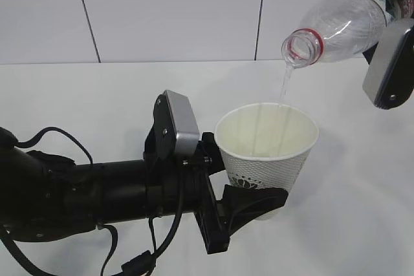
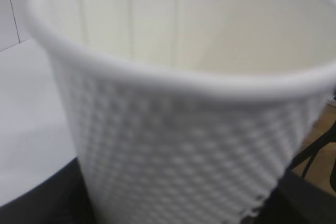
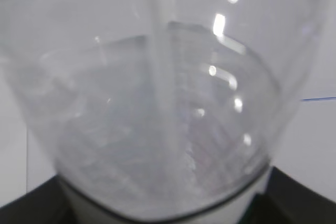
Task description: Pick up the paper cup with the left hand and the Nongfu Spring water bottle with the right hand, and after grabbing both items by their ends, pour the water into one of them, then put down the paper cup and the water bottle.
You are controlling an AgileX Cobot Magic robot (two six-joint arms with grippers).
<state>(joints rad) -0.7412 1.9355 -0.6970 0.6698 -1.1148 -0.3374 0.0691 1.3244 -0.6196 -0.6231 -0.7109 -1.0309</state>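
Observation:
My left gripper [image 1: 249, 201] is shut on the lower part of the white paper cup [image 1: 266, 153], holding it upright above the table; its dark grey logo shows just above the black fingers [image 1: 259, 200]. In the left wrist view the cup [image 2: 184, 119] fills the frame. At the upper right my right gripper [image 1: 396, 11] is shut on the base end of the Nongfu Spring water bottle [image 1: 346, 25], which is tilted mouth-down to the left. A thin stream of water [image 1: 284, 85] falls from the red-ringed mouth into the cup. The right wrist view shows the clear bottle [image 3: 157, 108] close up.
The white table [image 1: 90, 101] spreads under both arms, with a white tiled wall [image 1: 168, 11] behind. The left arm's black body and cables [image 1: 77, 192] fill the lower left of the exterior view.

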